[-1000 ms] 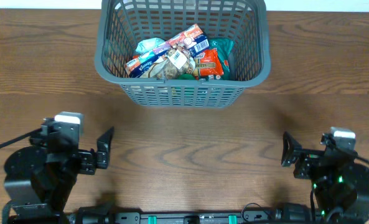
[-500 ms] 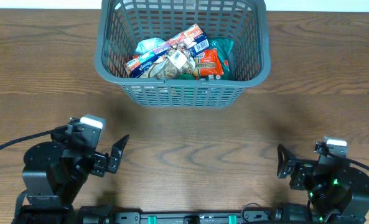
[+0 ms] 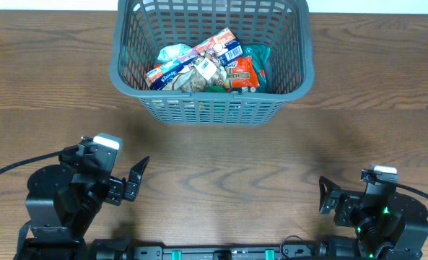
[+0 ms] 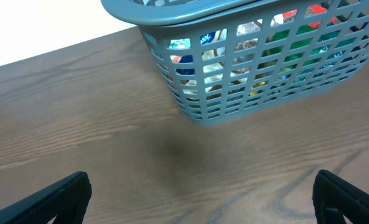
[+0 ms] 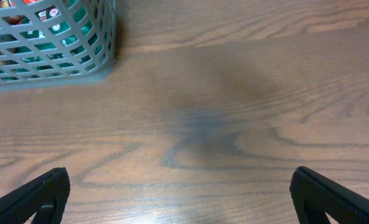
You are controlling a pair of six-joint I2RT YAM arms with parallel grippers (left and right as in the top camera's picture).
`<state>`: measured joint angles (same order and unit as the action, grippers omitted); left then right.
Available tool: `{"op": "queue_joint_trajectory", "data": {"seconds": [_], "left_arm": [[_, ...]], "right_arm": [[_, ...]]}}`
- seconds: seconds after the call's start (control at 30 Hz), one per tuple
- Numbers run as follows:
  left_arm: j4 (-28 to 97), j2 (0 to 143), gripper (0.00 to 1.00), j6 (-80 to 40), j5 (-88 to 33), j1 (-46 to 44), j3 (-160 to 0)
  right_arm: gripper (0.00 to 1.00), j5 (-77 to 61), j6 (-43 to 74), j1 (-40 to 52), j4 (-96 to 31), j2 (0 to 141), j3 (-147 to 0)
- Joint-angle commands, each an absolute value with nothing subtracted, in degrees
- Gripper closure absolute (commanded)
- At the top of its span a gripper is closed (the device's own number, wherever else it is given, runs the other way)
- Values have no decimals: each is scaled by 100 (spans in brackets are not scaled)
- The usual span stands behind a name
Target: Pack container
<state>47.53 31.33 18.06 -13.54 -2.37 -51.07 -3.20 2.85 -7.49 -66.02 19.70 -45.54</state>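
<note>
The container (image 3: 300,68) is a large dark grey slotted basket at the back middle of the table. Several snack packets (image 3: 206,65) lie inside it. It also shows in the left wrist view (image 4: 190,9) and the right wrist view (image 5: 103,37). My left gripper (image 3: 130,182) is open and empty near the front left. My right gripper (image 3: 328,198) is open and empty near the front right. In the left wrist view the left gripper (image 4: 200,199) has only bare wood between its fingers. In the right wrist view the right gripper (image 5: 181,196) is the same.
The brown wooden table (image 3: 221,159) lies between the basket and both arms. A pale strip (image 4: 35,25) shows beyond its far edge.
The left arm moved right and down earlier and has stopped. The right arm has drawn back toward the front edge and a little left. The basket has not moved.
</note>
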Motion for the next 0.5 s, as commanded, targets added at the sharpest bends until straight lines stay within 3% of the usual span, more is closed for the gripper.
{"op": "queue_joint_trajectory", "data": {"seconds": [0.0,0.27,0.47], "left_arm": [[4748,3092,1,1883,-1326,-255,-5098],[4748,3092,1,1883,-1326,-255,-5098],[4748,3092,1,1883,-1326,-255,-5098]], "right_arm": [[1,-364,381,-764,-6608,1977,-4525],[1,-499,246,-257,-6342,1538,-4515],[1,-539,228,93,-5168,399,-3944]]}}
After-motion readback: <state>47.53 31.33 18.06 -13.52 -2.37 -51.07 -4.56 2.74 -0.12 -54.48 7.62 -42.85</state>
